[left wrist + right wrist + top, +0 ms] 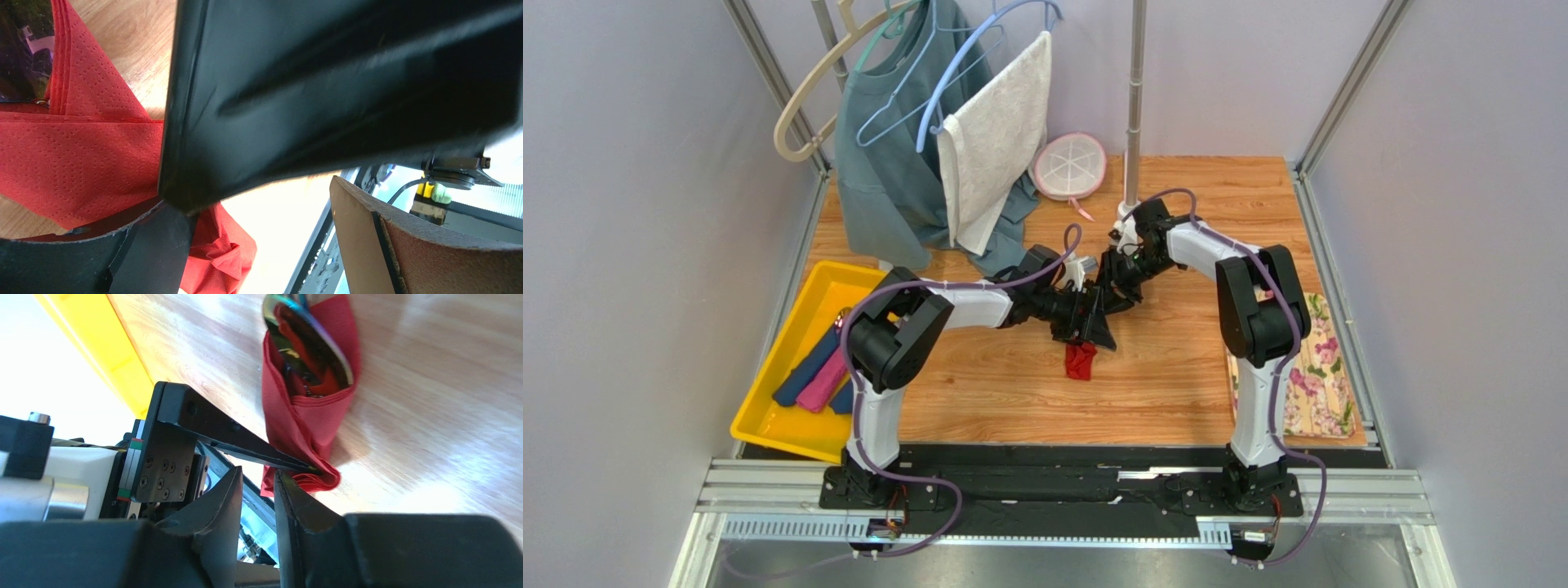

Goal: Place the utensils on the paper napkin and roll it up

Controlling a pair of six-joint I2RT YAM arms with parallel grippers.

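Hugging the bench's (1014,398) left edge, a yellow tray (775,368) holds navy and pink rolls (815,374). Bare wood runs from the tray's right rim to the middle of the frame. At upper left a teal shirt (891,147) and a white towel (995,135) hang over the far left corner, crowding that side.

At centre the left pincer (1093,333) sits just above the red napkin (1081,361), released. In its wrist view the fingers stand well apart with bright bench between them and nothing clamped, and the napkin lies off to the left of the big dark one. In the right wrist view one of its fingers (258,450) ends at the napkin's lower end.

The napkin is folded into a narrow, crumpled bundle lying on the wood. A shiny spoon (310,346) is tucked inside, its head showing at the bundle's upper end. There is open bench below the napkin toward the arm bases, and also on both sides of it.

The right pincer (258,474) comes in from the upper right, close against the left one. Its jaws are almost together, leaving only a slit. A scrap of red shows at the tips, but I cannot tell whether they pinch it.

A pole (1133,98) rises behind the arms. A floral cloth (1320,368) lies along the right edge, well apart from the napkin.
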